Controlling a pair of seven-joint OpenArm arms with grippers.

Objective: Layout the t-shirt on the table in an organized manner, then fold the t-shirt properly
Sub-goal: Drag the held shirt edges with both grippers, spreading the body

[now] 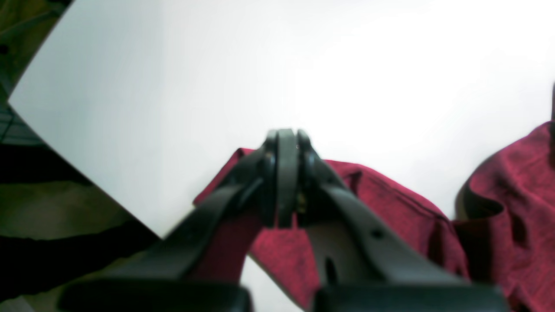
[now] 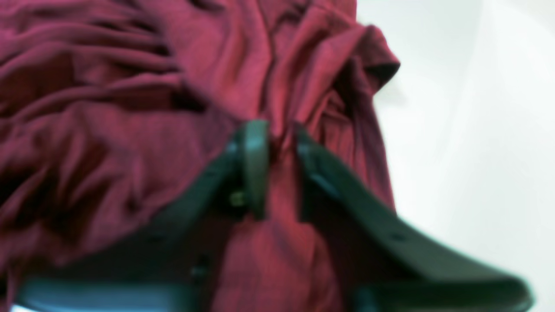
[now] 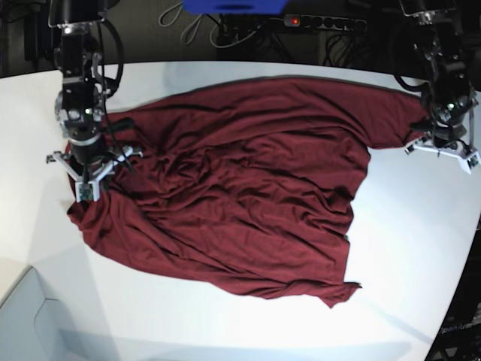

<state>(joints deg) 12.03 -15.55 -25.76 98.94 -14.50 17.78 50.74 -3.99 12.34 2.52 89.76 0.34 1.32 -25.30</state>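
The large, plain dark maroon, wrinkled soft-fabric t-shirt [image 3: 240, 188] lies spread but rumpled across the middle of the big, smooth, glossy white bench [image 3: 421, 248]; it is roughly opened out, with deep creases running across the body and the lower hem uneven.

Left pincer [image 1: 286, 143]: clenched, tips together, at the far sleeve end on the base view's right; the sleeve cloth lies under and just behind the tips, and whether any fabric is pinched between them cannot be told from the wrist view.

Right pincer [image 2: 277, 134]: jaws stand slightly apart with a ridge of maroon fabric between them, at the sleeve side on the base view's left; whether it grips that ridge or is letting it go cannot be told, as the view is blurred.

Step in hand, as judged: laying out, not yet folding.

Procedure for a good result:
- confirm a firm hold on a single layer at each sleeve or shoulder; a bunched ridge drags creases along with it;
- draw the two arms apart evenly, keeping the cloth low over the bench so that it slides flat;
- pull along the shoulder line, not diagonally, so that the hem squares up;
- stop before either sleeve nears the curved bench edge;
- release only once the body lies smooth; remaining folds in the middle will spoil the first crease.
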